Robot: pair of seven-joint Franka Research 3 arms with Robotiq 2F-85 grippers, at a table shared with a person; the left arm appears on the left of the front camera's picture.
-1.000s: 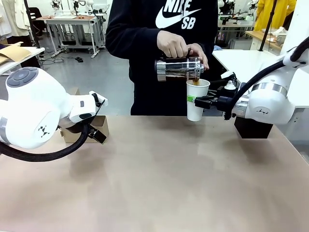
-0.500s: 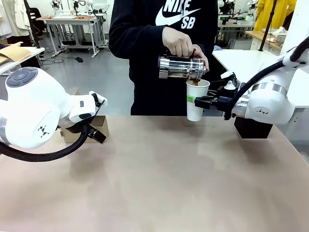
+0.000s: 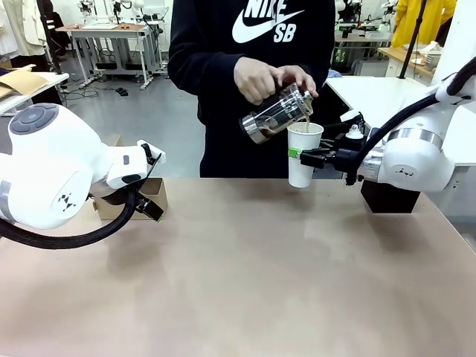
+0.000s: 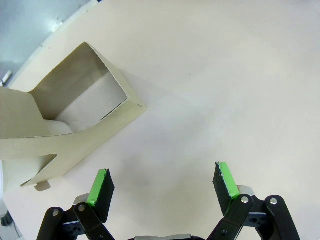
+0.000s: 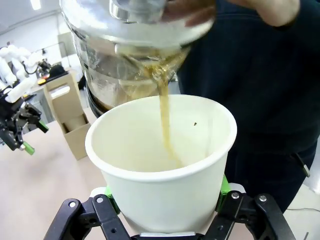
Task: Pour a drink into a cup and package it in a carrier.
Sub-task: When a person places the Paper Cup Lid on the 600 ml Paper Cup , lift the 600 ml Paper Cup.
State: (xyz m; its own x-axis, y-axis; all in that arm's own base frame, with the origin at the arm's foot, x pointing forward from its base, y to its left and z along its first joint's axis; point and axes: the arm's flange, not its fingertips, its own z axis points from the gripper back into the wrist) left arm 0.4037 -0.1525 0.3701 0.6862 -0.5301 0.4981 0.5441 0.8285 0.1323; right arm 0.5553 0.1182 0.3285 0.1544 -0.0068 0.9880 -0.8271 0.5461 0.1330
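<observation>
My right gripper (image 3: 306, 156) is shut on the tall white cup (image 3: 303, 152) and holds it upright above the table's far edge. In the right wrist view the green pads press both sides of the cup (image 5: 165, 170). A person's hands tilt a clear glass jug (image 3: 277, 113) with its spout at the cup's rim. A thin amber stream of the drink (image 5: 164, 115) falls into the cup. The tan carrier (image 3: 154, 195) stands at the far left, partly behind my left arm. My left gripper (image 4: 162, 182) hangs open over bare table, just beside the carrier (image 4: 65, 115).
A black box (image 3: 390, 197) sits behind my right arm at the far right. The person (image 3: 253, 44) stands at the far edge, right behind the cup. The table's wide middle and near side are bare tan surface (image 3: 245, 275).
The person has tilted the jug partly back toward upright, base swinging down and left, spout staying at the cup's rim. Both arms and the cup have stayed put.
</observation>
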